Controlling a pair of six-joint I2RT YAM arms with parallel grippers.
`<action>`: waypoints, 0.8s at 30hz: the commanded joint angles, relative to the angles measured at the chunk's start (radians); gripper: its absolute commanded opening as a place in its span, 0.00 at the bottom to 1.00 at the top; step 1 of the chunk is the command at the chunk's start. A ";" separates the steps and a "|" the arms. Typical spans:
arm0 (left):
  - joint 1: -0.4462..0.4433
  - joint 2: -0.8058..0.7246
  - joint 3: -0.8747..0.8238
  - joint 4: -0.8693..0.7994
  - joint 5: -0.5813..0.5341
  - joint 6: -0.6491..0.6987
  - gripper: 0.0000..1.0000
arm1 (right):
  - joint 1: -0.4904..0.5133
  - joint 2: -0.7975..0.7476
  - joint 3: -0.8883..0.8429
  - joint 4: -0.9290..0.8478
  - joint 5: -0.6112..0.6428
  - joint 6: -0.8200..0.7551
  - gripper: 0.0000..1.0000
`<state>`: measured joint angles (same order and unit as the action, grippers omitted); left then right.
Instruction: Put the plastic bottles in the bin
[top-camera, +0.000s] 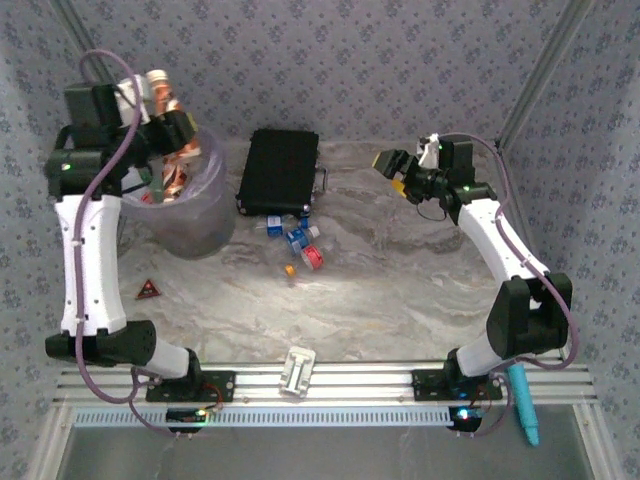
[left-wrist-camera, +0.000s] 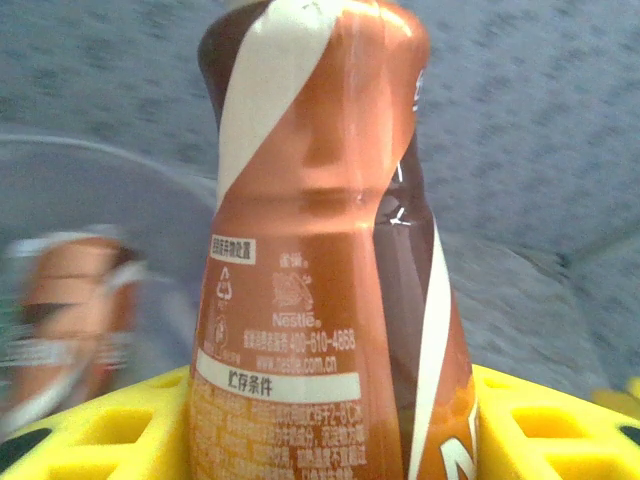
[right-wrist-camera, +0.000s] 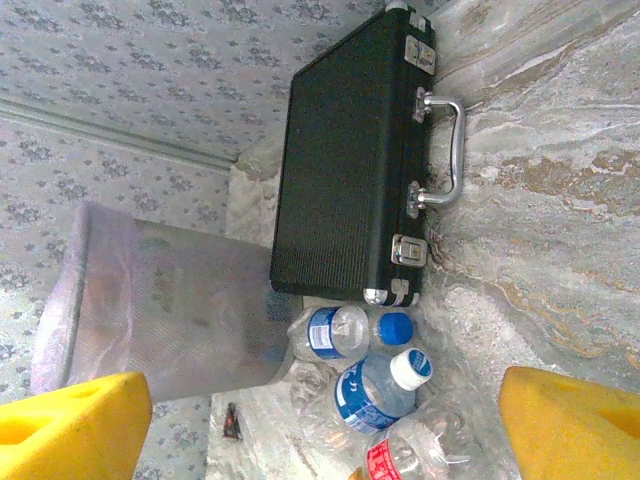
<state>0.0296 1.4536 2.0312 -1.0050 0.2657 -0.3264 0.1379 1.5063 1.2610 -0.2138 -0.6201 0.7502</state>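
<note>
One bin (top-camera: 195, 225), one black case (top-camera: 278, 172) and at least three clear bottles (right-wrist-camera: 362, 395) are sitting on the bench (top-camera: 420, 290); one brown bottle (left-wrist-camera: 320, 250) is hanging over the bin.

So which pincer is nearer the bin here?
Left. The left pincer holds a brown bottle just over the bin; the right pincer is far across the table, past the black case.

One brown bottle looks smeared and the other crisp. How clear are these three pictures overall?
Left wrist view: the brown bottle close up is sharp, with glare on its shoulder; the second bottle beside it is blurred. Right wrist view: the black case is crisp. Top view: softer and grainy.
</note>
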 joint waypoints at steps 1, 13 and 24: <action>0.043 0.033 0.009 -0.134 -0.085 0.137 0.34 | 0.005 0.015 -0.003 -0.027 -0.026 -0.041 0.91; 0.047 0.230 0.073 -0.139 -0.101 0.262 0.33 | 0.006 0.010 0.003 -0.118 0.003 -0.110 0.91; 0.029 0.244 0.031 -0.164 -0.073 0.337 0.72 | 0.003 0.047 -0.006 -0.095 -0.016 -0.091 0.91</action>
<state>0.0647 1.7218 2.0609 -1.1515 0.1860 -0.0204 0.1417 1.5352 1.2606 -0.3103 -0.6250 0.6643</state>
